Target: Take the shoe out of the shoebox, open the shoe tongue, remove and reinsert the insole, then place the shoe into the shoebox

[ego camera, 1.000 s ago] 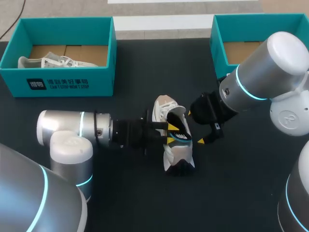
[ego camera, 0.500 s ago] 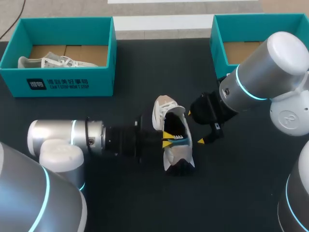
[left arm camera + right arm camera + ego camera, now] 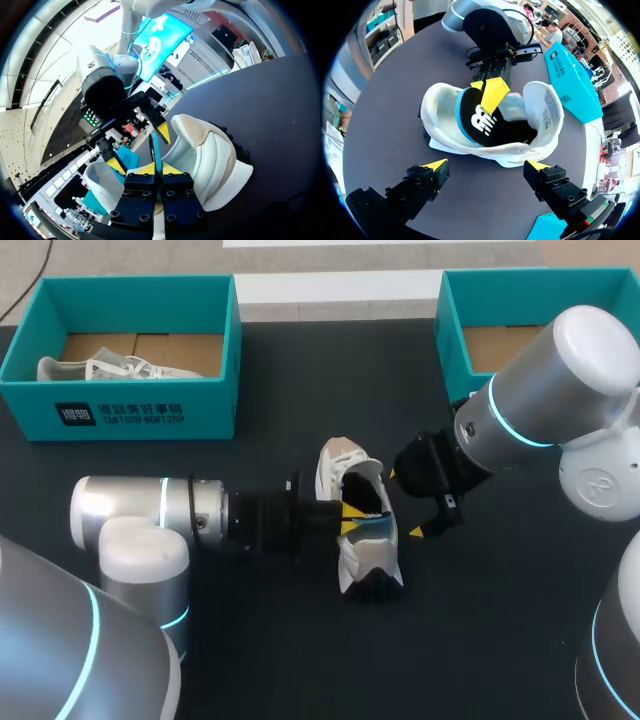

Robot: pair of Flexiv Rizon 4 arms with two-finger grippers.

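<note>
My left tool (image 3: 349,518) pinched insole (image 3: 482,122) inside shoe (image 3: 365,558); right tool (image 3: 404,504) gaped beside shoe. Left of shoe, shoebox (image 3: 130,410) held second shoe (image 3: 100,367).

Two teal shoeboxes: far shoebox (image 3: 130,410) well off from the left hand (image 3: 350,520), other shoebox (image 3: 452,345) behind the right hand (image 3: 404,504). Two white shoes, loose shoe (image 3: 365,558) between the hands, boxed shoe (image 3: 100,367) in the far shoebox. Just one black insole (image 3: 480,122), pinched by the left hand.

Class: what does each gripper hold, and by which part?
Left gripper pinches the insole by its blue edge; right gripper, open near the shoe, holds nothing.
</note>
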